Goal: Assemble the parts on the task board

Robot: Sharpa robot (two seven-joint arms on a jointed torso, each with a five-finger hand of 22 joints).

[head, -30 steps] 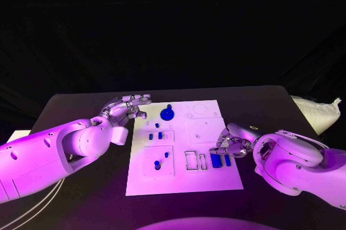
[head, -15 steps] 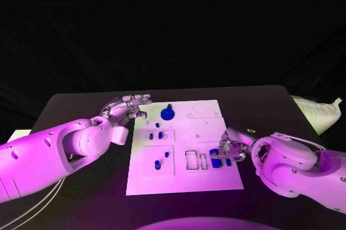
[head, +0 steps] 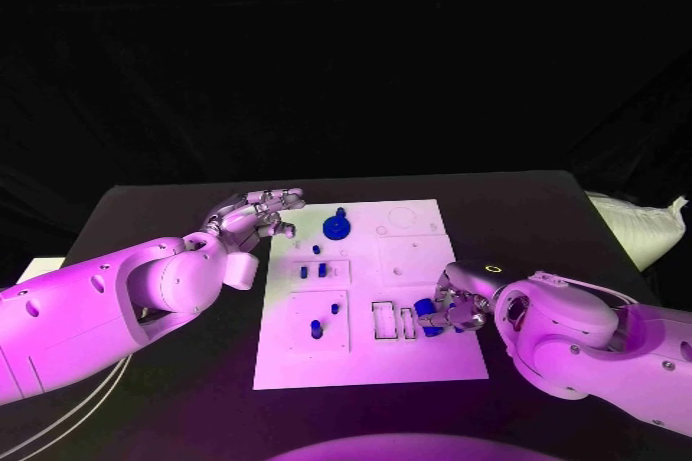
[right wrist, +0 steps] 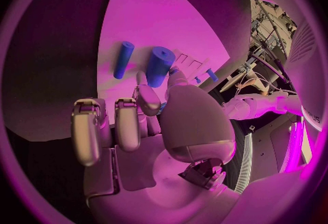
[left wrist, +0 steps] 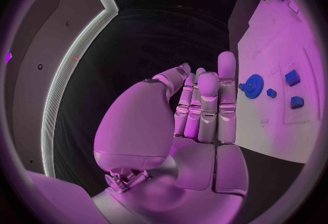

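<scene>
The white task board (head: 433, 366) lies in the middle of the table. A blue gear (head: 336, 224) stands near its far edge, and small blue parts (head: 315, 329) sit in its left blocks. My right hand (head: 456, 303) is held over the board's near right part. Its thumb and a finger close on the near end of a thick blue cylinder (right wrist: 159, 65), which lies on the board beside a thin blue pin (right wrist: 123, 59). My left hand (head: 260, 213) hovers by the board's far left corner with straight fingers (left wrist: 205, 104), holding nothing, close to the gear (left wrist: 254, 84).
Two empty slots (head: 385, 321) lie just left of the thick cylinder (head: 428, 314). A white bag (head: 635, 231) sits at the table's right edge. Bare black table (head: 173, 381) flanks the board on both sides.
My right hand has slid left over the board and stayed closed at the thick cylinder, covering the thin pin in the head view. The left hand has stayed put.
</scene>
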